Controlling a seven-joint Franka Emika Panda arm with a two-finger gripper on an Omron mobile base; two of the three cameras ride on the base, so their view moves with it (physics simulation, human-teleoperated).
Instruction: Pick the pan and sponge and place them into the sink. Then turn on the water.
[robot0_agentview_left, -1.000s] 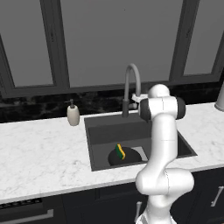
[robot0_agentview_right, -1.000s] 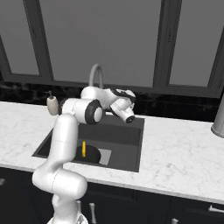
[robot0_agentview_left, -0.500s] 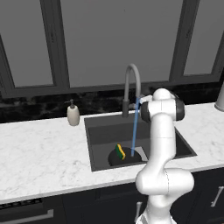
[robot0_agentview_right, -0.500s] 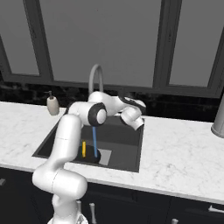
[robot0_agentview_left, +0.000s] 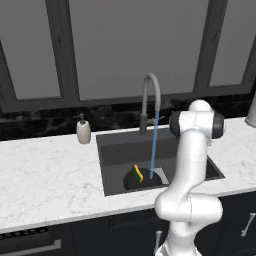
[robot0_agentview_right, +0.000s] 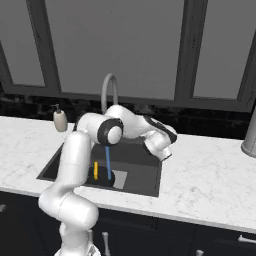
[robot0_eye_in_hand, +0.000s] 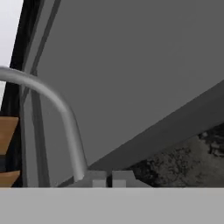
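A: Where are the things sitting?

B: In the left base view the sink (robot0_agentview_left: 112, 145) takes up the middle of the frame, sunk into the white marble counter (robot0_agentview_left: 45, 180). The pan (robot0_agentview_left: 135, 181) lies in the basin near its lower edge, and the sponge (robot0_agentview_left: 137, 173) stands on edge on top of it, yellow and green.

A: And the water?

B: A thin blue stream of water (robot0_agentview_left: 154, 145) falls straight from the tip of the faucet (robot0_agentview_left: 150, 100) onto the pan, landing just right of the sponge. In the right base view the same stream (robot0_agentview_right: 107, 162) shows left of centre, beside the yellow sponge (robot0_agentview_right: 95, 170), with the pale drain plate (robot0_agentview_right: 120, 180) next to it.

A: What about the gripper?

B: In the right base view the gripper (robot0_agentview_right: 165, 154) sits right of centre, over the right rim of the sink (robot0_agentview_right: 150, 185). In the hand view its two grey finger tips (robot0_eye_in_hand: 109, 178) stand at the bottom centre pressed close together, with nothing between them. It is closed and holds nothing.

A: What else is in the hand view?

B: The curved grey faucet (robot0_eye_in_hand: 65, 118) arcs from the left edge down toward the finger tips.

A: Anything else on the counter?

B: A soap bottle (robot0_agentview_left: 83, 131) stands left of the sink, near the dark backsplash.
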